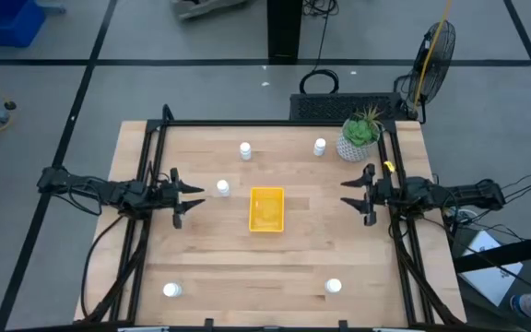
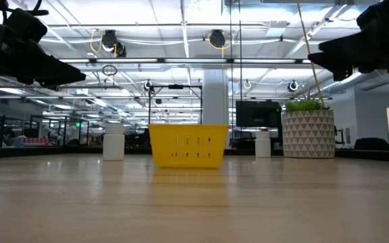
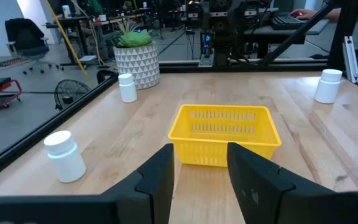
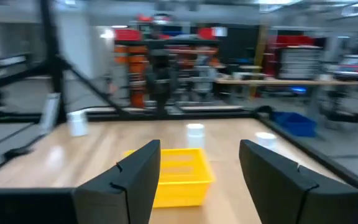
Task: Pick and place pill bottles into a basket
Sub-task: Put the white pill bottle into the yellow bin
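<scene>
The yellow basket [image 1: 265, 210] stands on its base at the middle of the table. Five white pill bottles stand upright: two at the far side [image 1: 245, 150] [image 1: 319, 147], one just left of the basket [image 1: 222, 188], and two near the front edge [image 1: 171, 290] [image 1: 333, 287]. My left gripper [image 1: 190, 200] is open and empty left of the basket, above the table. In its wrist view [image 3: 201, 168] it faces the basket [image 3: 225, 134], with a bottle [image 3: 65, 155] beside it. My right gripper [image 1: 350, 194] is open and empty right of the basket, and it also faces the basket [image 4: 173, 174].
A white patterned pot with a green plant [image 1: 358, 138] stands at the far right corner, close to one bottle. Dark frame rails run along the table's left [image 1: 146, 231] and right [image 1: 404, 249] sides. Bare wood lies between the basket and the front bottles.
</scene>
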Motion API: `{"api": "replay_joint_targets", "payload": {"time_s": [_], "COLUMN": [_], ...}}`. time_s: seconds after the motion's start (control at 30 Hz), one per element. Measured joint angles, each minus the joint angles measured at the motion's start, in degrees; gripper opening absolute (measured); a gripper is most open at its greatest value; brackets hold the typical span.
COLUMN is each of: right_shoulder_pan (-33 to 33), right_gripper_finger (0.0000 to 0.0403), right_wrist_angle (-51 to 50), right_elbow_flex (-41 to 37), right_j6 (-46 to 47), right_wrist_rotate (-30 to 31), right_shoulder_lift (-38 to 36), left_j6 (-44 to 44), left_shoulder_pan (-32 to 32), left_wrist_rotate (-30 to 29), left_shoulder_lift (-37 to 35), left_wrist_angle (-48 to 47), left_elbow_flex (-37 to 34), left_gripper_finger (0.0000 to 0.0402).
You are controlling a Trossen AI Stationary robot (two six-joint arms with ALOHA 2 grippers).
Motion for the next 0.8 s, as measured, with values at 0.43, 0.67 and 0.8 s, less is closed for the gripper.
{"api": "replay_joint_targets", "payload": {"time_s": [0.43,0.67,0.8], "right_shoulder_pan": [-0.04,-1.23,-5.55], "right_gripper_finger": [0.0342,0.0329,0.0323], "right_wrist_angle": [7.53,-8.08,-23.33], "right_elbow_flex": [11.35,35.11,50.34], "right_j6": [-8.11,-10.85,-7.13], "right_wrist_rotate": [14.97,23.17,22.95], "right_shoulder_lift": [18.51,33.51,40.75], "left_j6": [0.04,0.11,0.13], "left_shoulder_pan": [0.00,0.00,0.00], "left_wrist_rotate": [0.02,0.02,0.02], "left_shoulder_lift": [0.02,0.02,0.02], "left_wrist_angle": [-0.07,-0.09,-0.11], "left_elbow_flex": [0.00,0.00,0.00], "left_gripper_finger": [0.0152,0.0152,0.0152]}}
